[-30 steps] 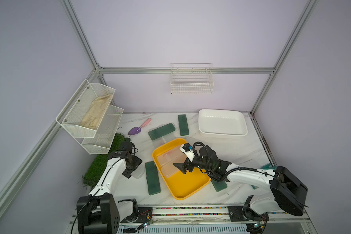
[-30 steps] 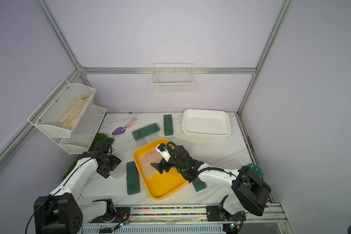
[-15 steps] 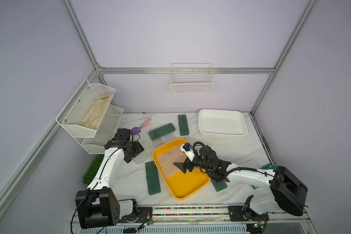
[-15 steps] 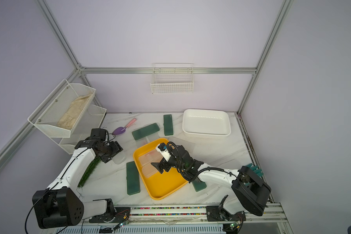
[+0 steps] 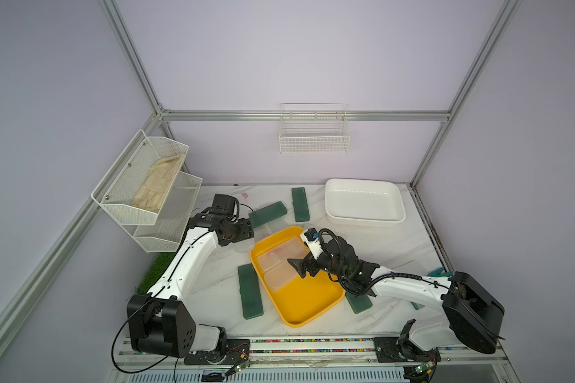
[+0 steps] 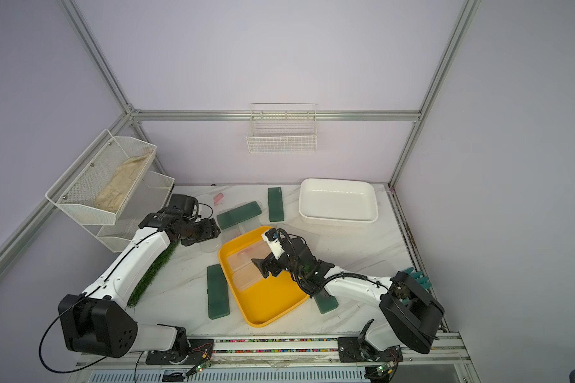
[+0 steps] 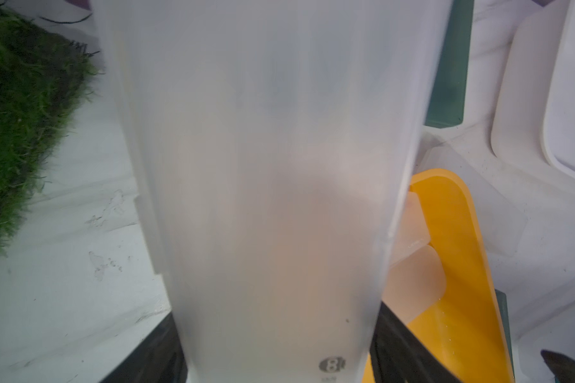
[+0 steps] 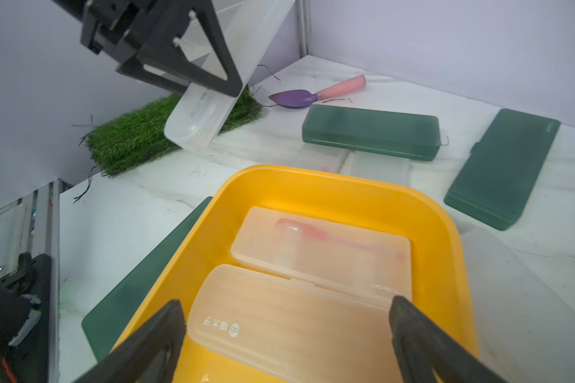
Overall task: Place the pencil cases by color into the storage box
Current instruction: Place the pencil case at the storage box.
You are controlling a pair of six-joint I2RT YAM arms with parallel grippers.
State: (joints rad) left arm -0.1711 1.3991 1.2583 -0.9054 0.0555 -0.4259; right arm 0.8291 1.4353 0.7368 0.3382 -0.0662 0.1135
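Pencil cases: flat frosted and dark green ones; two lie in the yellow tray (image 5: 307,306), one is in a grip, and the others lie on the marble table (image 5: 395,252).
Cases in the tray: the far frosted case (image 8: 319,252), with something pink showing through it, and the near frosted case (image 8: 279,318) lie side by side at one end, long edges touching.
Held case (image 7: 273,165): frosted, tilted with its free end slanting up, left of the yellow tray.
Left gripper (image 7: 276,311): clamped on the held case near one end, a finger on each long edge.
Right gripper (image 8: 284,308): fingers spread wide over the yellow tray, straddling the near frosted case and carrying nothing. Contact with it cannot be told.
Green cases: the slanted green case (image 5: 268,214) lies beyond the tray on top of a loose frosted case (image 8: 375,165). The back green case (image 5: 300,204) is beside it, toward the white tray (image 5: 365,219). The left green case (image 5: 250,291) lies just beside the yellow tray's left wall. The right green case (image 5: 357,301) sits at the tray's right side, partly under the right arm.
Other frosted case (image 8: 518,298): flat on the table just beside the yellow tray.
Trowel (image 8: 294,98): purple blade and pink handle, on the table between the grass mat and the slanted green case.
Wire rack (image 5: 140,185): on the left wall, with a cloth in its upper tier.
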